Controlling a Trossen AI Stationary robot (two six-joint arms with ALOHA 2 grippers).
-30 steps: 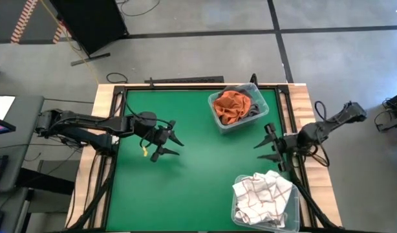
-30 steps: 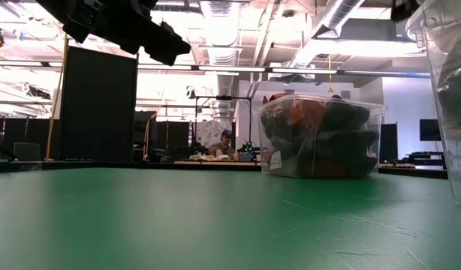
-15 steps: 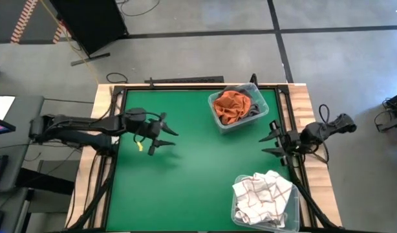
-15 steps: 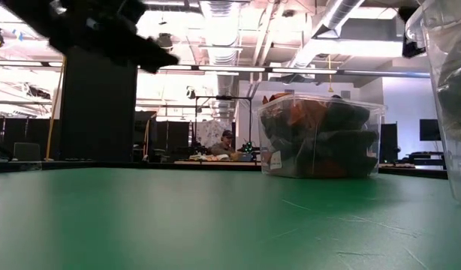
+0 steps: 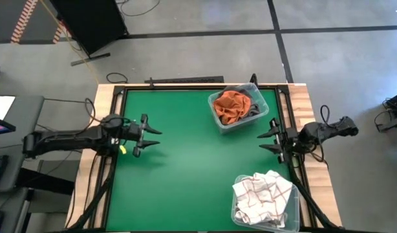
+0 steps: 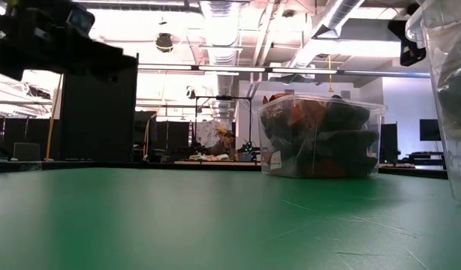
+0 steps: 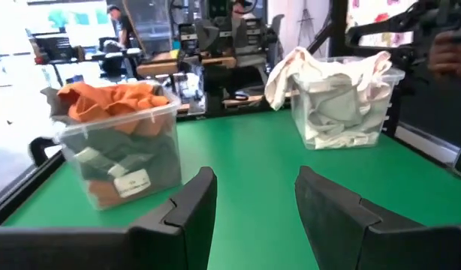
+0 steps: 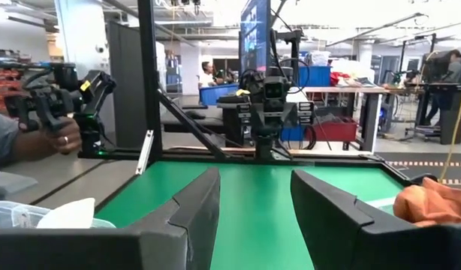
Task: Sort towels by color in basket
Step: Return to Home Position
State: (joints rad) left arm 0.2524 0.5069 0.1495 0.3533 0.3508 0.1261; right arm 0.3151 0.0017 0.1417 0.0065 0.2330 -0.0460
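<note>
My left claw and right claw hang wide, empty: towels already binned either side of the right one, so I reckon nothing's left to grab.

Right hand (fingers apart) faces green table.

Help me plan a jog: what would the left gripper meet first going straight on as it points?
Probably the right gripper, facing it across the table; the line passes between the orange-towel bin and the white-towel bin. Heights may differ.
</note>
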